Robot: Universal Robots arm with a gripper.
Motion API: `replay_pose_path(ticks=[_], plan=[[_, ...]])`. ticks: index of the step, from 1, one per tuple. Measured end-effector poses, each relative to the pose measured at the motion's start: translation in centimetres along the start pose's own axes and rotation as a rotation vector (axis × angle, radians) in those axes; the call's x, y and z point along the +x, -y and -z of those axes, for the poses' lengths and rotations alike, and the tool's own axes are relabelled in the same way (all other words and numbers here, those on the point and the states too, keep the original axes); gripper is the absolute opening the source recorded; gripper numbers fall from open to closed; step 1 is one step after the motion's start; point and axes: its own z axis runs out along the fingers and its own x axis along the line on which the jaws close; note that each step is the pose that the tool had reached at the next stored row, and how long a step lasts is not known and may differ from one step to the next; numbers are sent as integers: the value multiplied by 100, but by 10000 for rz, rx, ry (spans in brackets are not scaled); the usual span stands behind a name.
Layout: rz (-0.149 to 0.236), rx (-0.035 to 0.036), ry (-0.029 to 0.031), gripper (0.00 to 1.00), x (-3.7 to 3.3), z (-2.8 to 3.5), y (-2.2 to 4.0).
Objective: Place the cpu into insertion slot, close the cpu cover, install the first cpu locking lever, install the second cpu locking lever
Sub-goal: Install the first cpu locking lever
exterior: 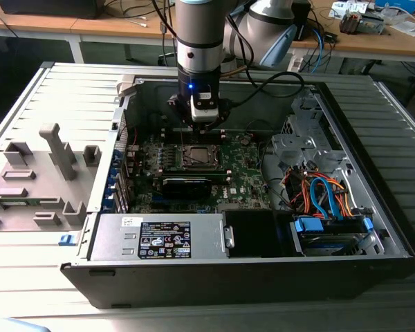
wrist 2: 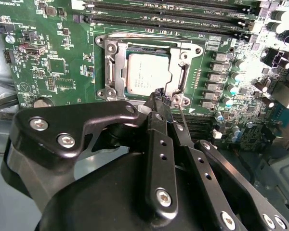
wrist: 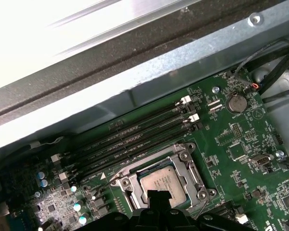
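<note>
I find the cpu [wrist 2: 147, 74] seated in the insertion slot [wrist 2: 149, 44] just ahead of the gripper [wrist 2: 159, 96], with the cpu cover [wrist 2: 116, 62] lying flat over it; the gripper looks closed and empty beside a thin locking lever [wrist 2: 182, 118], so I judge the latching of the levers outstanding.

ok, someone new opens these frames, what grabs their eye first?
The open PC case with the gripper poised over its green motherboard dominates the exterior view. In the second wrist view the silver cpu sits framed by the cpu cover, with the gripper's tip right at the cover's corner. Orange and blue cables bunch at the exterior view's right.
</note>
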Motion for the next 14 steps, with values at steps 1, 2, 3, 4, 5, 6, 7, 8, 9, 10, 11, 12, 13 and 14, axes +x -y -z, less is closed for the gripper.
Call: replay_pose_path(ticks=[1, 2, 3, 4, 5, 6, 7, 8, 9, 10, 11, 12, 13, 14], plan=[[21, 0, 0, 11, 0, 0, 0], [36, -1, -1, 11, 0, 0, 0], [47, -1, -1, 11, 0, 0, 0], [61, -1, -1, 11, 0, 0, 0], [81, -2, -2, 11, 0, 0, 0], [97, -2, -2, 11, 0, 0, 0], [107, -2, -2, 11, 0, 0, 0], [119, -2, -2, 11, 0, 0, 0], [129, -3, -3, 11, 0, 0, 0], [142, -2, -2, 11, 0, 0, 0], [153, -4, -3, 11, 0, 0, 0], [166, -3, -3, 11, 0, 0, 0], [188, -4, -4, 11, 0, 0, 0], [201, -4, -4, 11, 0, 0, 0]])
